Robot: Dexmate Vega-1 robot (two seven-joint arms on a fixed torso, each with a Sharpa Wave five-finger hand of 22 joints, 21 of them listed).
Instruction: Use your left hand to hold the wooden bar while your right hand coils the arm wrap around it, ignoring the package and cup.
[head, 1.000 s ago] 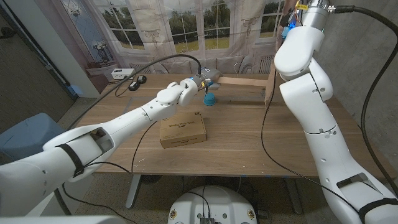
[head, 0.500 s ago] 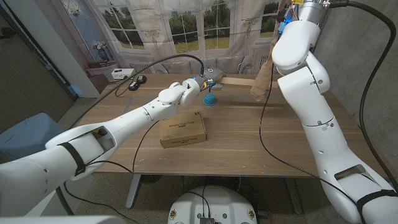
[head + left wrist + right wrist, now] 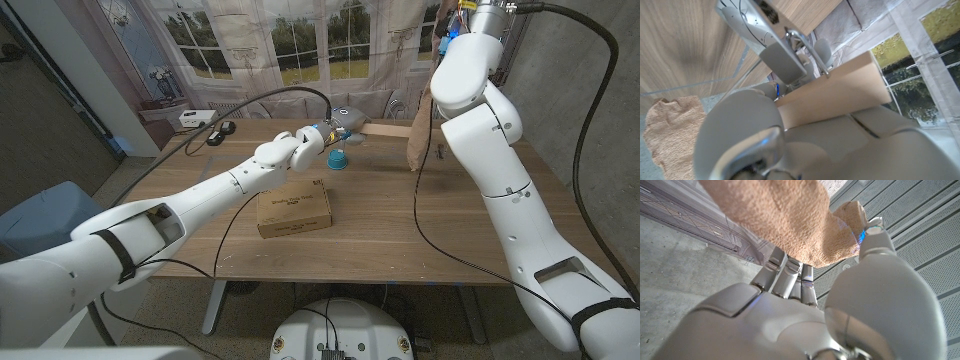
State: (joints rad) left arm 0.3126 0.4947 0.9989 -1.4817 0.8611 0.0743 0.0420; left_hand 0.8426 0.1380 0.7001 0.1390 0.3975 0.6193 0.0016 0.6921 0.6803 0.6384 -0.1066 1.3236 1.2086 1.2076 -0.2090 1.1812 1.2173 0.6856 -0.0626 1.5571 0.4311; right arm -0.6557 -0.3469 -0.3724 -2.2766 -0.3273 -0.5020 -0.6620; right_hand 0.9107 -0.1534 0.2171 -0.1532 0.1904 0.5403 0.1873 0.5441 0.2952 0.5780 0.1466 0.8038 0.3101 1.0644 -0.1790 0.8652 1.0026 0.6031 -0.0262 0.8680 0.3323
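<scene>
Our left hand (image 3: 337, 122) grips one end of the wooden bar (image 3: 388, 129) at the far side of the table (image 3: 400, 230), fingers closed around it; the left wrist view shows the bar (image 3: 835, 95) running out from the palm. Our right hand (image 3: 805, 315) is raised high by the window and pinches the top of the arm wrap (image 3: 417, 140), which hangs as a tan strip down near the bar's free end; the right wrist view shows the cloth (image 3: 780, 215) caught between thumb and fingers.

We judge the wrap light, soft and limp, stretchy knit, so it swings and sags; best held near its end and kept taut while coiling. The bar looks stiff and light, smooth wood, so a firm end grip suits it and leaves the middle free.

The blue cup (image 3: 338, 160) stands just beside the left hand, the package (image 3: 295, 207) nearer us, both ignored.

Versus half a second ago, the right arm has swung slightly and the wrap hangs straighter and lower; the left hand, cup and package are unchanged.
</scene>
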